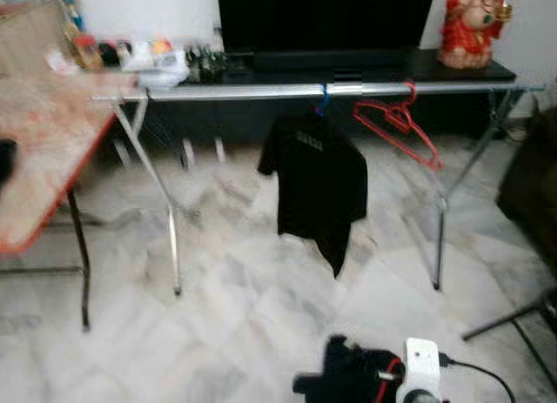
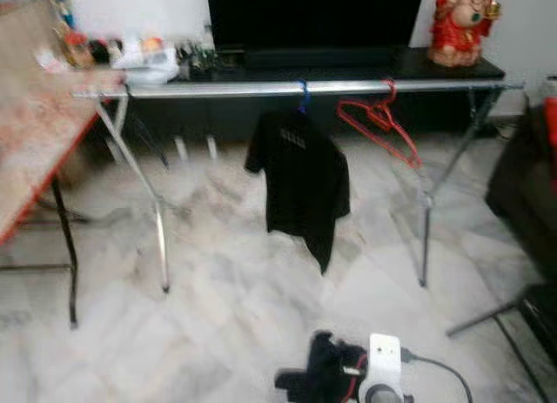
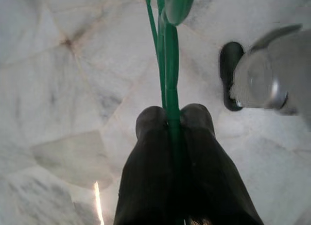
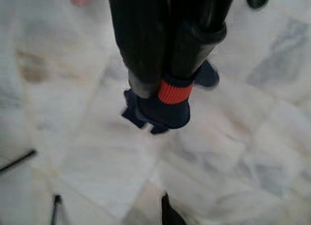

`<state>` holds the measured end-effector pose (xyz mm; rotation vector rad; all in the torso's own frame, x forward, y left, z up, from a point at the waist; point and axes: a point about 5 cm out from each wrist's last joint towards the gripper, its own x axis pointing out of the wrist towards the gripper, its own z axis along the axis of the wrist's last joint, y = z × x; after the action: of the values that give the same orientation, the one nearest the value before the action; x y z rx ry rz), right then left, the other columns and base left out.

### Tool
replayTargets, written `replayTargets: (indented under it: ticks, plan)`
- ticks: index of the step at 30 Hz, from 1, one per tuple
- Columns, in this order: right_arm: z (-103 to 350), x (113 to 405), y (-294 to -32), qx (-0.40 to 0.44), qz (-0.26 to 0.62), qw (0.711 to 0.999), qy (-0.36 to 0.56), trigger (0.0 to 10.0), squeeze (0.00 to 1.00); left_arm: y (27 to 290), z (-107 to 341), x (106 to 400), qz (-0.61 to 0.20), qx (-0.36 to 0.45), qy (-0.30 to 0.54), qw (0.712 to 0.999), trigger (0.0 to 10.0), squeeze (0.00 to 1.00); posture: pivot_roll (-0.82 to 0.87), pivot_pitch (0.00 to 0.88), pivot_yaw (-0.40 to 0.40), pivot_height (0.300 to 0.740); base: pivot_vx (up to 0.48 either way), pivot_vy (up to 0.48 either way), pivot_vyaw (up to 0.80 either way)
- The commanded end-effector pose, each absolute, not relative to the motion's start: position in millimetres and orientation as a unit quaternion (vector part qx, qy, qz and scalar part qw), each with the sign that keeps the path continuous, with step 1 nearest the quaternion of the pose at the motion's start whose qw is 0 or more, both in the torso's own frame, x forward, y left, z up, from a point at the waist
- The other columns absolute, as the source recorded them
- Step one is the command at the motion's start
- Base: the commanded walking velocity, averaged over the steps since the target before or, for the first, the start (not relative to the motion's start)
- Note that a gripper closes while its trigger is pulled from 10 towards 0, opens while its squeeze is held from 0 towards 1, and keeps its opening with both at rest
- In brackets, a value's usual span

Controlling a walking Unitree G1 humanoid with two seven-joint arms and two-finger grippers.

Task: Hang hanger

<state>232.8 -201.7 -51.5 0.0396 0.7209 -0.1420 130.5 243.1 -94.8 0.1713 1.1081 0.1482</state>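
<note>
Two hangers on rail: blue one under a black T-shirt [image 1: 318, 181], bare red hanger [image 1: 399, 124] beside it on the silver rack [image 1: 287, 90].
Left gripper [image 3: 172, 119]: fingers pressed together on a green hanger [image 3: 167, 50], which runs out ahead of the fingertips, over marble floor [image 3: 58, 89].
Right gripper [image 4: 165, 96]: pinching dark blue cloth with a red band [image 4: 170, 106], hanging past its tips.
Writing: pale print on the shirt, too blurred to read.
</note>
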Motion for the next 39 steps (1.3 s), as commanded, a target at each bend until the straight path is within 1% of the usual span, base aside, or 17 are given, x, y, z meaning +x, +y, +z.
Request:
replayTargets:
  ticks: [1,7,13,16,18,20,22,24,25,27,28,29,31,33,34,38,39]
  plan:
    - [-45.8,241.9,-195.6,0.023,-0.06,0.94,0.335,10.0,0.0,244.6,-96.6,124.1,0.071,0.083,0.534,0.839,10.0,0.0,0.02,0.075,-0.002,0.74,-0.289,0.0,0.0]
    - [-31.9,261.5,-190.0,0.012,-0.037,0.95,0.309,10.0,0.0,248.7,-91.1,136.3,0.078,0.091,0.514,0.849,10.0,0.0,0.02,0.077,-0.002,0.74,-0.047,0.0,0.0]
    - [-11.1,286.1,-184.6,-0.003,-0.012,0.963,0.268,10.0,0.0,261.6,-60.0,191.5,0.064,0.141,0.409,0.899,10.0,0.0,0.02,0.081,-0.006,0.74,0.0,0.0,0.0]
    - [-0.6,297.2,-182.2,-0.008,-0.003,0.969,0.249,10.0,0.0,257.6,-39.1,223.1,0.015,0.175,0.343,0.923,10.0,0.0,0.02,0.079,-0.004,0.74,0.0,0.0,0.0]
    - [6.2,304.5,-179.7,-0.022,0.008,0.97,0.241,10.0,0.0,246.9,-20.6,247.0,-0.043,0.184,0.292,0.938,10.0,0.0,0.02,0.078,-0.004,0.74,0.0,0.0,0.0]
    - [8.6,307.1,-178.5,-0.029,0.013,0.971,0.239,10.0,0.0,241.7,-14.1,254.2,-0.066,0.185,0.275,0.941,10.0,0.0,0.02,0.078,-0.004,0.74,0.0,0.0,0.0]
    - [14.9,313.9,-174.2,-0.057,0.035,0.97,0.236,10.0,0.0,227.6,0.1,268.6,-0.131,0.188,0.249,0.941,10.0,0.0,0.02,0.079,-0.009,0.74,0.0,0.0,0.0]
    - [20.8,319.8,-171.3,-0.083,0.052,0.968,0.232,10.0,0.0,215.8,11.0,276.7,-0.199,0.196,0.239,0.93,10.0,0.0,0.02,0.079,-0.012,0.74,0.0,0.0,0.0]
    - [20.8,319.8,-171.3,-0.083,0.052,0.968,0.232,10.0,0.0,215.8,11.0,276.7,-0.199,0.196,0.239,0.93,10.0,0.0,0.02,0.079,-0.012,0.74,0.0,0.0,0.0]
    - [28.4,327.0,-170.1,-0.098,0.061,0.967,0.227,10.0,0.0,205.1,20.6,280.3,-0.285,0.213,0.248,0.901,10.0,0.0,0.03,0.076,-0.011,0.74,0.0,0.0,0.0]
    - [36.5,334.0,-169.9,-0.111,0.065,0.967,0.22,10.0,0.0,197.4,29.0,281.2,-0.358,0.247,0.257,0.863,10.0,0.0,0.02,0.074,-0.01,0.74,0.0,0.0,0.0]
    - [36.5,334.0,-169.9,-0.111,0.065,0.967,0.22,10.0,0.0,197.4,29.0,281.2,-0.358,0.247,0.257,0.863,10.0,0.0,0.02,0.074,-0.01,0.74,0.0,0.0,0.0]
    - [47.0,342.6,-168.6,-0.117,0.069,0.968,0.211,10.0,0.0,187.9,42.4,286.1,-0.422,0.275,0.255,0.826,10.0,0.0,0.01,0.069,-0.011,0.74,0.0,0.0,0.0]
    - [50.0,345.0,-168.1,-0.118,0.07,0.968,0.208,10.0,0.0,184.4,47.4,288.2,-0.434,0.274,0.254,0.82,10.0,0.0,0.01,0.066,-0.011,0.74,0.0,0.0,0.0]
    - [56.4,349.8,-167.4,-0.121,0.071,0.969,0.203,10.0,0.0,174.6,62.0,289.8,-0.475,0.282,0.243,0.798,10.0,0.0,0.01,0.063,-0.012,0.74,0.0,0.0,0.0]
    - [65.0,355.8,-166.5,-0.127,0.074,0.97,0.193,10.0,0.0,155.4,83.1,290.5,-0.528,0.275,0.226,0.771,10.0,0.0,0.01,0.053,-0.013,0.74,0.0,0.0,0.0]
    - [65.0,355.8,-166.5,-0.127,0.074,0.97,0.193,10.0,0.0,155.4,83.1,290.5,-0.528,0.275,0.226,0.771,10.0,0.0,0.01,0.053,-0.013,0.74,0.0,0.0,0.0]
